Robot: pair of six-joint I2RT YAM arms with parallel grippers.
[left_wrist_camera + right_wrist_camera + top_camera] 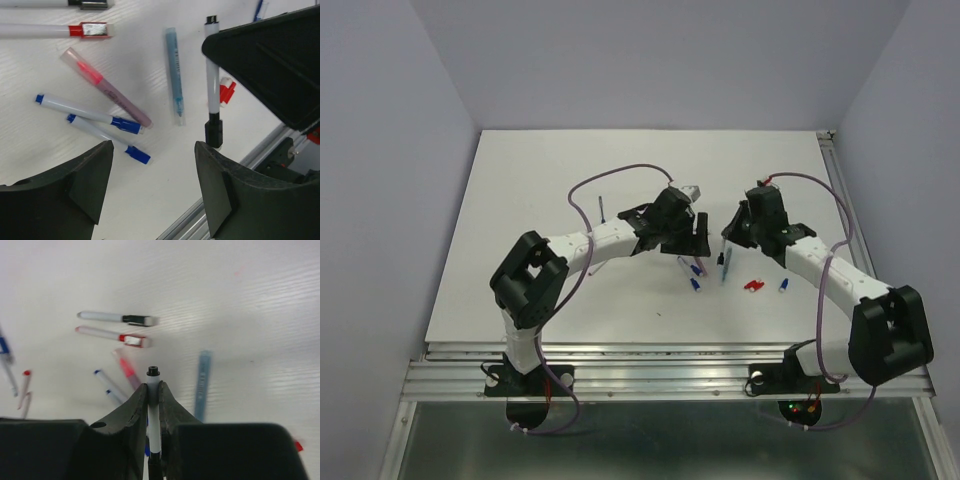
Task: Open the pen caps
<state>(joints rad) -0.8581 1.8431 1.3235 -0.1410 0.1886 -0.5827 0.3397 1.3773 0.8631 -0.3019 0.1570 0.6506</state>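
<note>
Pens lie scattered near the middle of the white bench [520, 190], between the working ends of the two arms.

The right jaws, on the right arm [820, 268], are closed tight on the white barrel of a black-capped pen [154, 415]. The fingers [131, 410] press it from both sides. A small black tail plug pokes past the fingertips toward 12 o'clock in the right wrist view. The black cap [214, 132] is fitted on the other end, at 6 o'clock on the barrel in the left wrist view.

The left jaws, on the left arm [610, 238], stand wide apart over the bench with nothing between them. In the top view they are at 9 o'clock from the right jaws, near but apart.

- **Left wrist view, 10 o'clock from the left jaws:** two white pens lie just beside each other, their blue caps [126, 125] on and pointing toward 4 o'clock.
- **Just above them:** the end of a pink translucent pen [107, 87] lies just beside the upper blue cap.
- **At 12 o'clock:** a pale teal pen [174, 70].
- **Top edge:** a pen with its red cap [75, 31] on. Beyond it lies another pen with a dark cap [137, 319].

Two small red pieces [227, 92] lie at 3 o'clock from the held barrel. It is not possible to tell whether they are loose caps or short capped pens.
</note>
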